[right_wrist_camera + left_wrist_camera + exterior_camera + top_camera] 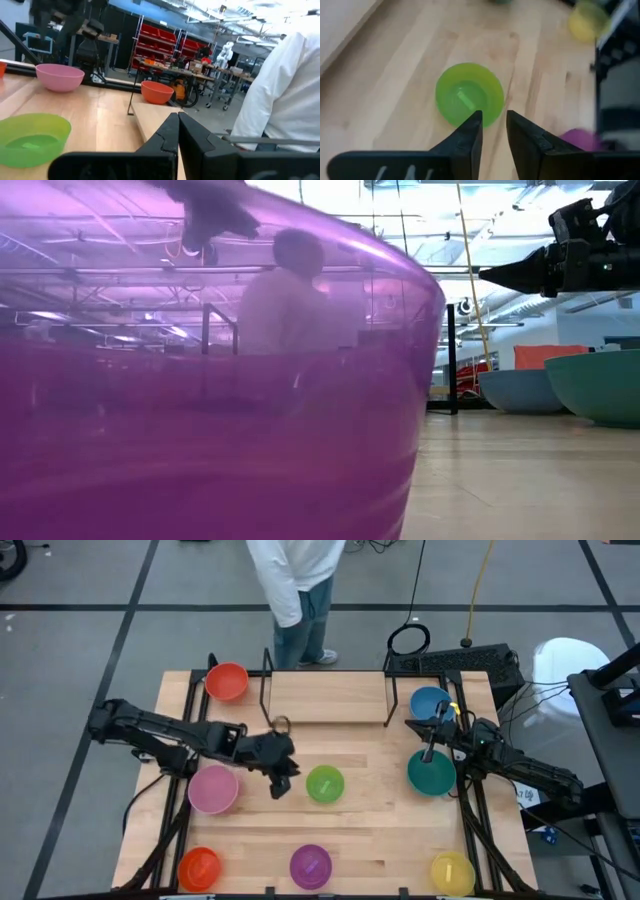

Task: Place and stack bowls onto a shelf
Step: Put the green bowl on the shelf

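Nearby, green bowl (324, 783) — left gripper (280, 783) beside, fingers apart

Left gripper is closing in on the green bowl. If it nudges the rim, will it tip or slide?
The green bowl sits upright, apart from other bowls, so it likely slides on the smooth wooden tabletop. It looks thin, probably light, so the left gripper may tip it.

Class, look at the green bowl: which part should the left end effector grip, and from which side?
Grip the rim of the green bowl, coming from above on the side nearest the left end effector. It sits upright and open, so one finger probably goes inside the thin wall, one outside.
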